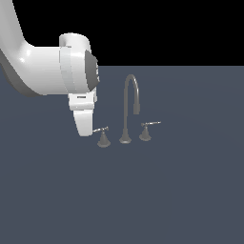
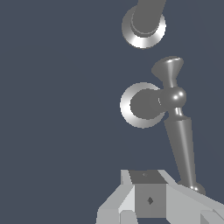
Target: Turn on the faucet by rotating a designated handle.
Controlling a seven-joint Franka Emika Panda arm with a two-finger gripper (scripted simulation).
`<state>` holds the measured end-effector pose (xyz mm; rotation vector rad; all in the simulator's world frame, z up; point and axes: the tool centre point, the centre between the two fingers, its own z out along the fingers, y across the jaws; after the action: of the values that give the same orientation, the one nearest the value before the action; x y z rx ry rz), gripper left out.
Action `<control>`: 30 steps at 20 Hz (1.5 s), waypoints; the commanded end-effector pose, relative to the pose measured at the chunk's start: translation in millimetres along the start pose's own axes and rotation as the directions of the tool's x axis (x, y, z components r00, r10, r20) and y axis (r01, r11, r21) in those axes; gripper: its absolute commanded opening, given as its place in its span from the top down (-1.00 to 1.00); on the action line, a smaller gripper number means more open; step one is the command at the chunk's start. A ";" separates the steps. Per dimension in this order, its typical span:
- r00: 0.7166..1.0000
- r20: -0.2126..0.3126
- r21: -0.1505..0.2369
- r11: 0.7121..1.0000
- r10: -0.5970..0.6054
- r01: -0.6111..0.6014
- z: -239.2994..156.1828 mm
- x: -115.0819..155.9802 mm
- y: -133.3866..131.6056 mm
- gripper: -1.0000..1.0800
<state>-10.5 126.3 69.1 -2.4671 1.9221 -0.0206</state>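
The faucet (image 1: 129, 110) is sitting on the dark blue-grey worktop (image 1: 181, 190), mid-scene in the exterior view: a tall arched spout (image 1: 131, 95) in the middle, with one lever handle on a cone base on each side. The handle (image 1: 101, 136) on the exterior view's left is standing just beside the white pincer (image 1: 85, 125), its thin lever rod pointing toward the pincer tip and appearing to touch it or come very close; I cannot tell which from this angle. The other handle (image 1: 147, 130) is sitting on the exterior view's right of the spout, well clear of the arm (image 1: 43, 66). The arm is reaching in from the exterior view's upper left, with the wrist angled down and the pincer hanging low near the worktop. In the wrist view, the handle (image 2: 168, 105) is showing from above: round base, ball hub, flared short end, and the long tapered rod (image 2: 181, 148) running toward the pincer (image 2: 151, 199), its rounded tip lying right at the edge of one grey finger (image 2: 192, 205). The spout base (image 2: 143, 26) is showing farther off. Pincer gap: cannot tell whether it is wide or narrow, since the nearer parts of the fingers are cut off at the frame edge; nothing is visibly clamped between them.
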 end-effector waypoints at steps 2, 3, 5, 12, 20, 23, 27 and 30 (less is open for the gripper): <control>1.000 0.001 -0.008 1.000 -0.003 0.003 1.6 -0.1 11.6 1.00; 1.000 0.001 -0.009 1.000 -0.003 0.003 1.8 1.0 15.2 1.00; 1.000 0.001 -0.011 1.000 -0.002 0.002 2.1 3.3 22.4 1.00; 1.000 0.002 -0.018 1.000 0.001 -0.001 3.0 11.6 48.2 1.00; 1.000 0.006 -0.014 1.000 -0.014 0.014 2.0 23.9 56.7 1.00; 1.000 0.004 -0.017 1.000 -0.004 0.005 2.6 42.0 64.9 1.00; 0.998 0.020 -0.013 0.999 -0.053 0.053 0.4 17.9 62.6 1.00; 0.999 0.016 -0.014 0.999 -0.039 0.039 1.3 37.5 59.8 1.00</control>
<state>-63.5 89.9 68.1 -2.5208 1.8492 0.0147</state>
